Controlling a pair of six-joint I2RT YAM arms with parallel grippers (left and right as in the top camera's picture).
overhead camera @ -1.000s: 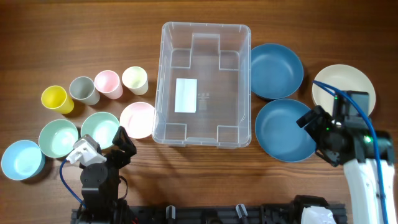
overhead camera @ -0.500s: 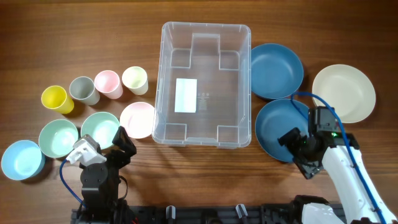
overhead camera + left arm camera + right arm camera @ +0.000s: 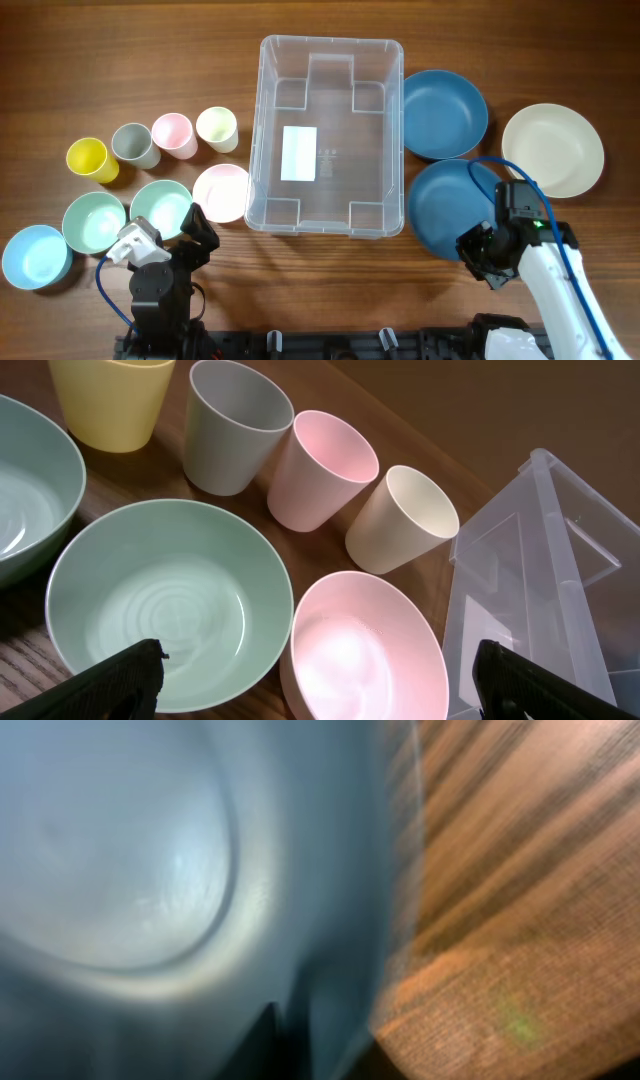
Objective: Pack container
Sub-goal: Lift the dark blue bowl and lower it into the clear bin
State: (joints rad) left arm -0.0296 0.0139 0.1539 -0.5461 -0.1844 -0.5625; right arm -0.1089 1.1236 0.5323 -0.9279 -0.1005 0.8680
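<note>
Container (image 3: pixel 345 110) sits mid-table, empty bar its floor label (image 3: pixel 299 153): nothing packed yet. Cups (image 3: pixel 173 135) and bowls (image 3: pixel 160 205) left, plates (image 3: pixel 552 150) right, all outside. Right gripper (image 3: pixel 480 255) at near blue plate (image 3: pixel 445 205) rim; gripping it, view blurred. Left gripper (image 3: pixel 198 228) spread wide, empty.

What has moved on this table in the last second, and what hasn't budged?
The right end effector swung from beside the cream plate toward the robot's side of the table and now sits at the near rim of the nearer blue plate. It grips the plate. The left end effector, the container, the cups and the bowls stayed put.
</note>
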